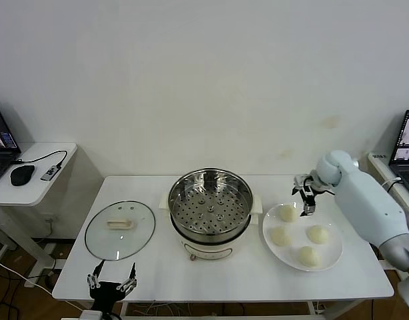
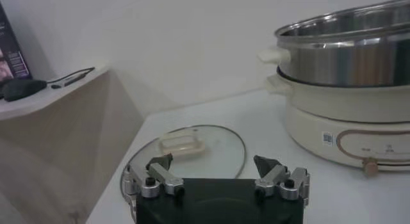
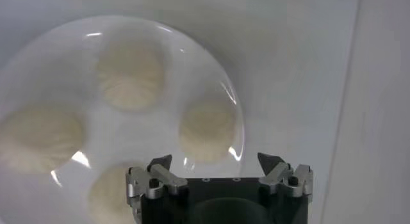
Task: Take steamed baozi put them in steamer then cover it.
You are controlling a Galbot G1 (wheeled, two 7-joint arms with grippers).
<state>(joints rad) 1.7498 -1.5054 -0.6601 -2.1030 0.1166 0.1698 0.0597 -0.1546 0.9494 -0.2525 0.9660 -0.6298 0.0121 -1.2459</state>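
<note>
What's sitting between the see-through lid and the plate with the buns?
In the head view, the steamer sits on the table between the glass lid and the plate holding four baozi.

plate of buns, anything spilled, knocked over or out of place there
Nothing stands out: four baozi sit intact on the white plate, the steamer stands upright and empty, and the open right pincer hovers above.

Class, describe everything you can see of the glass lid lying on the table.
The glass lid is a round, clear disc with a thin metal rim and a cream handle at its centre. It lies flat on the white table, handle up, to the robot's left of the steamer and apart from it. Nothing grips it; the open left pincer hovers just nearer the robot.
</note>
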